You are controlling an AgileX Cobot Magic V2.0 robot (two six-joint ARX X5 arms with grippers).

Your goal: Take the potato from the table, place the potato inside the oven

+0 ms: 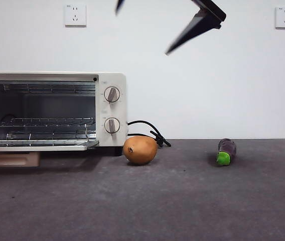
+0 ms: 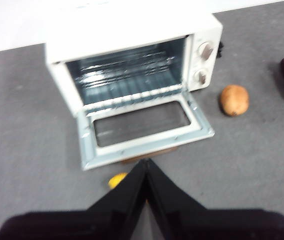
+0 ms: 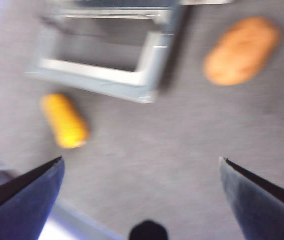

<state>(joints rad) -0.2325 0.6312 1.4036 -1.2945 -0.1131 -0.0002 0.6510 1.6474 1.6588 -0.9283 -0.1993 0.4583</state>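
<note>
The smooth orange-tan oval potato [image 1: 140,149] lies on the dark grey mottled table [image 1: 192,201], just beside the knob end of the cream-white boxy oven [image 1: 111,108], whose door hangs open. The right gripper [image 3: 141,172] hovers high above the potato, fingers spread wide and empty. The left gripper [image 2: 146,165] hangs before the oven door, fingers pressed together on nothing.

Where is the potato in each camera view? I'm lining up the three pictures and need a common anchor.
Front view: the potato lies on the table, just right of the oven's knob panel.
Left wrist view: the potato lies beside the oven's knob end, apart from it.
Right wrist view: blurred, the potato lies past the open door's corner.
Shared landmark: the oven's open door.
</note>
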